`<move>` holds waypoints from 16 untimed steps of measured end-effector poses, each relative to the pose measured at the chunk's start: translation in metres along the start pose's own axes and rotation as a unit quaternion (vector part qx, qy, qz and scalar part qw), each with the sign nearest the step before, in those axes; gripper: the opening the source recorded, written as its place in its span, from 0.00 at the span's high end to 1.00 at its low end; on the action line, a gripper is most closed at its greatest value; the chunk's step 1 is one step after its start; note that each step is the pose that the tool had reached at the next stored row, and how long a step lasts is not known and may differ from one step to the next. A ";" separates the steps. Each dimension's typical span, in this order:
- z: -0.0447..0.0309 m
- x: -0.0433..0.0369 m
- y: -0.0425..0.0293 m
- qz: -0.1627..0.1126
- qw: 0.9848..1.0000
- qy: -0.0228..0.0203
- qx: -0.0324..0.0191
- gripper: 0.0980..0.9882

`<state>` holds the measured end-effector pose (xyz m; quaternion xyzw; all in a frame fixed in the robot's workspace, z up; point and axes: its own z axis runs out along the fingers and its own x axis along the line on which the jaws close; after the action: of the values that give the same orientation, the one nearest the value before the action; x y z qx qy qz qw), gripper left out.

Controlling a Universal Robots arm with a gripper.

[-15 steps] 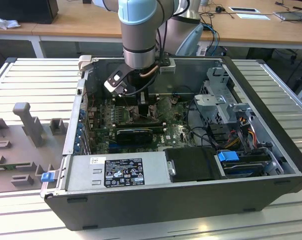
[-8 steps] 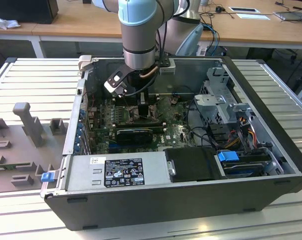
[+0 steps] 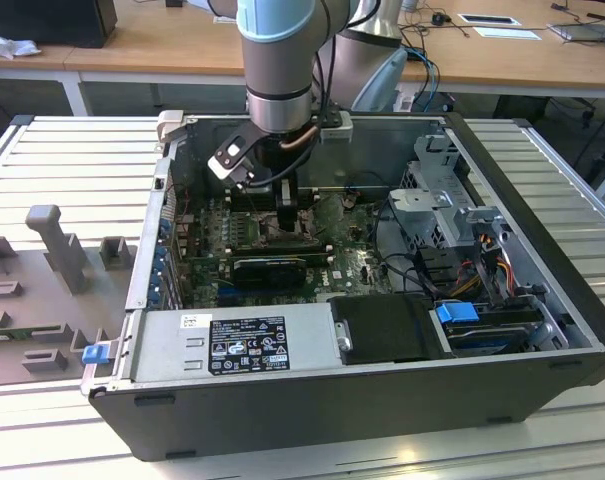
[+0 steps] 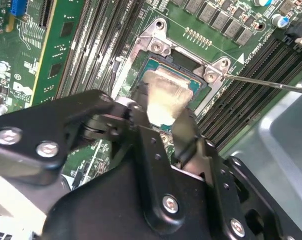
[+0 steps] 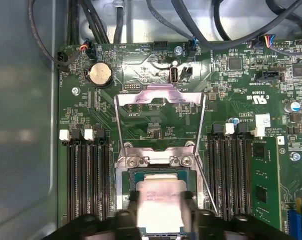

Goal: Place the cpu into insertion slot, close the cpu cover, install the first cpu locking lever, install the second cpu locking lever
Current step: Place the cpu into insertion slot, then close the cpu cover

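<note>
The cpu is a small flat silver square. It sits between the two black fingers of the claw. The claw is open, not pinching the cpu, w/ one finger on each side. The second wrist view shows the same: cpu not held in the claw.

The cpu is right at the insertion slot, inside its silver rim. Can't tell if it's all the way down. The cpu cover, a thin silver frame, is flipped open, off the slot, on the side away from the claw. In the second wrist view a thin metal rod runs out from the slot's rim over the long black memory slots. More of these memory slots lie on both sides of the slot. All this is on the green board.

In the exterior view the arm comes down into the open computer case. The claw is low over the green board, in the far middle of the case. A grey box w/ a label is on the near side.
</note>
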<state>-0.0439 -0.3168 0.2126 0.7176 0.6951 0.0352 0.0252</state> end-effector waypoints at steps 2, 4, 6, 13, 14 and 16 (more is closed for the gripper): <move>-0.0007 0.0000 0.0001 0.000 1.000 0.000 0.000 0.67; -0.0038 0.0001 0.0003 0.000 1.000 -0.001 0.000 0.99; -0.0063 0.0001 0.0005 0.000 1.000 -0.002 0.000 0.99; -0.0086 0.0003 0.0089 0.000 1.000 -0.002 0.000 0.99; -0.0085 0.0003 0.0095 0.000 1.000 -0.002 0.000 0.99; -0.0091 0.0004 0.0096 0.000 1.000 -0.002 0.000 0.99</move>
<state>-0.0351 -0.3168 0.2225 0.7177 0.6951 0.0337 0.0266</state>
